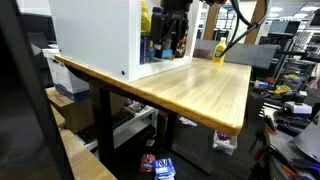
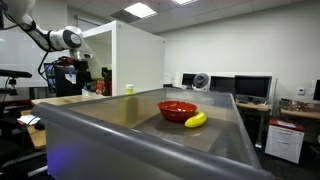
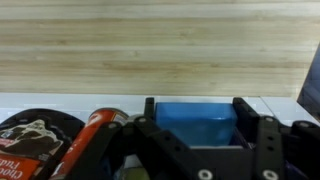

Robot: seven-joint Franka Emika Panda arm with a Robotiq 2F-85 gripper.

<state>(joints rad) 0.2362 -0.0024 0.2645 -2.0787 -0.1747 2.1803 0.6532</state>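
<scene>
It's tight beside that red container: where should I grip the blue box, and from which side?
Take the blue box across its two flat side faces, coming in straight from the side the gripper faces now. Its sides run parallel and the fingers bracket them; the red container lies close beside.

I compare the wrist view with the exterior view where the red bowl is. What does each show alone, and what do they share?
Only the wrist view: a close look at the blue box between the fingers of the end effector, though a grip cannot be confirmed. Beside it are a red can and a dark packet.
Only the exterior view: a red bowl, a banana, monitors and the robot arm.
Both: the blue box, can and packet, small in the exterior view, and the white cabinet. The wrist view shows only a white ledge, probably its base.
</scene>
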